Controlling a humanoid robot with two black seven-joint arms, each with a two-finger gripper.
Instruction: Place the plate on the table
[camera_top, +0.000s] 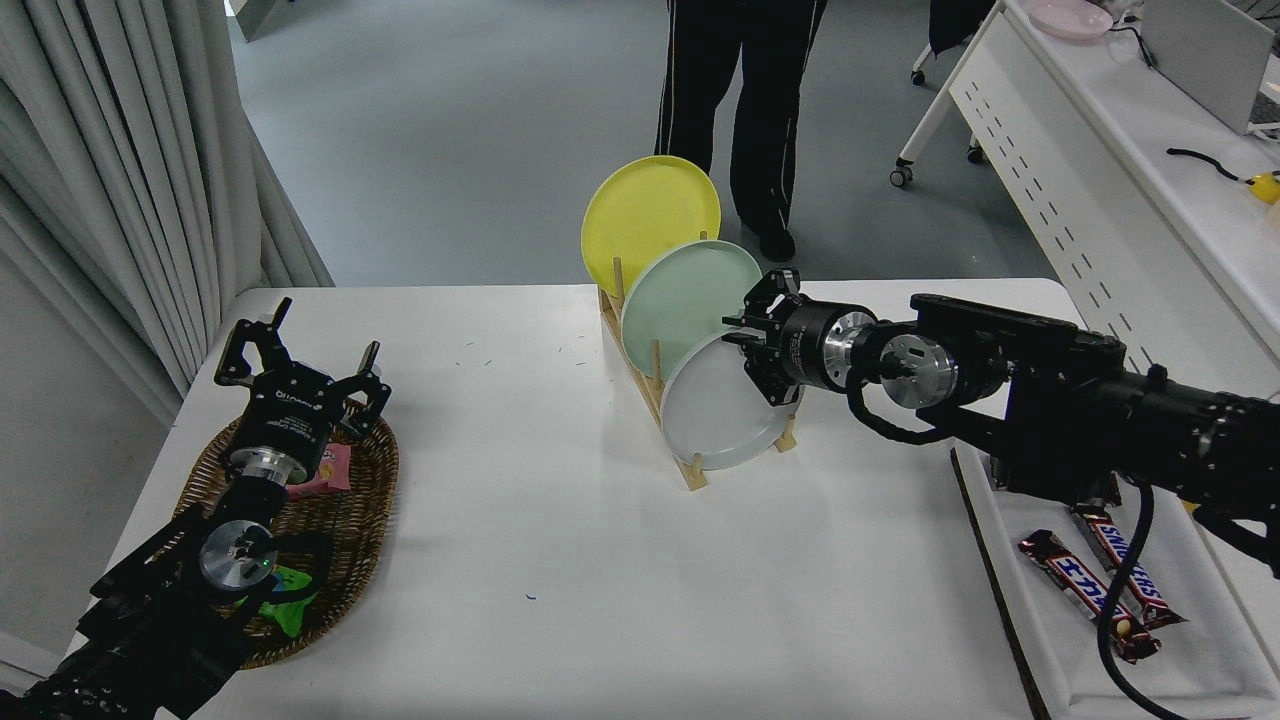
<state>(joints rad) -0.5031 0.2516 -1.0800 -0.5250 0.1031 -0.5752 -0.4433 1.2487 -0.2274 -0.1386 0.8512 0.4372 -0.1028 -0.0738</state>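
The light grey plate (712, 415) stands on edge in the front slot of a wooden rack (652, 385) on the white table (560, 540). Behind it stand a mint green plate (685, 295) and a yellow plate (648, 215). My right gripper (752, 342) is at the grey plate's upper right rim, nearly closed, with one finger above and one below the rim's edge. The plate still rests in the rack. My left gripper (300, 355) is parked open over a wicker basket at the lower left.
The wicker basket (375, 480) holds snack packets. A white tray (1060, 640) with chocolate bars (1085, 590) lies at the right edge under my right arm. A person's legs (745, 110) stand beyond the table. A white perforated desk (1100, 150) is at the back right.
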